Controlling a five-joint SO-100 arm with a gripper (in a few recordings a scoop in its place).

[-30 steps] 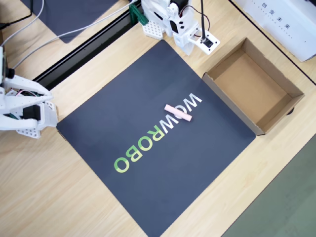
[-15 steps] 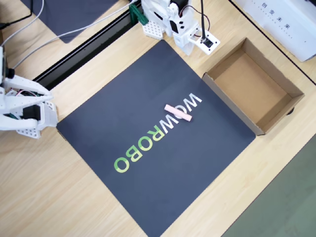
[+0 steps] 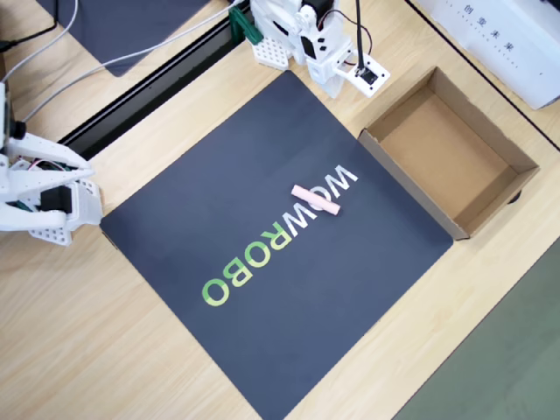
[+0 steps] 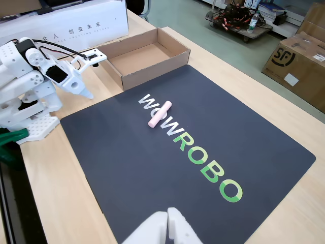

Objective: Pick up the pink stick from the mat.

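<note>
The pink stick (image 3: 315, 199) lies flat on the mat (image 3: 254, 157), across the white "W" and "O" of its lettering, with nothing touching it. In the fixed view the pink stick (image 4: 159, 114) rests in the far half of the mat (image 4: 127, 168). My gripper (image 3: 335, 89) is folded back over the white arm base, just past the mat's top corner and well away from the stick. In the fixed view my gripper (image 4: 88, 93) hangs at the left with its tip pointing down. Its fingers look shut with nothing between them.
An open, empty cardboard box (image 3: 446, 149) sits against the mat's right edge, also seen as the box (image 4: 144, 56) in the fixed view. A white carton (image 3: 499, 35) lies beyond it. A black rail (image 3: 149, 92) and a plain dark mat (image 3: 122, 26) lie at the top left.
</note>
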